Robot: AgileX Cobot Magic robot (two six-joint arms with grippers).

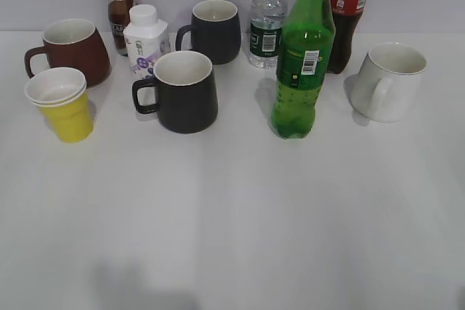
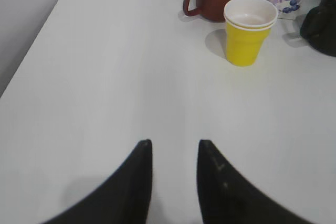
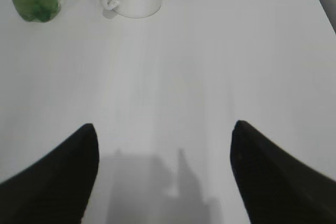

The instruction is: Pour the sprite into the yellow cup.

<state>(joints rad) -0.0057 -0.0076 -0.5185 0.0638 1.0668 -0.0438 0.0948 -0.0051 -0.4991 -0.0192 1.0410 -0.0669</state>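
Surface: white table [image 1: 240,237] against a pale wall, its near half bare; both arms are raised at the near edge, and neither shows in the exterior view.
Sprite bottle [image 1: 301,59]: tallest item, upright right of centre, green cap on. It is crowded from behind by the clear water bottle [image 1: 266,19] and the red-labelled cola bottle [image 1: 346,16], with the white mug [image 1: 391,81] just to its right. A wide or off-line reach could knock a neighbour or tip the tall bottle.
Cap: it looks closed, so I judge pouring cannot start until it is off; tilting too early gives nothing, and twisting a bottle held loosely could spin it.
Black mug [image 1: 182,92]: stands between the bottle and the target, so a carried bottle swung low could clip it; a second black mug [image 1: 214,30] sits behind.
Right gripper [image 3: 165,145]: jaws spread wide, holding nothing; the bottle base shows at the top left of its view, well apart.
Left gripper [image 2: 175,156]: jaws parted by a narrow gap, holding nothing, over bare table.
Yellow cup [image 1: 62,103]: far left, just in front of the dark red mug [image 1: 73,49]; it looks like two nested cups. Light and small, it could slide or topple under a fast stream, and its narrow mouth invites spilling.
Milk carton [image 1: 145,40]: small, behind the mugs, beside a brown bottle [image 1: 118,1]; least at risk.
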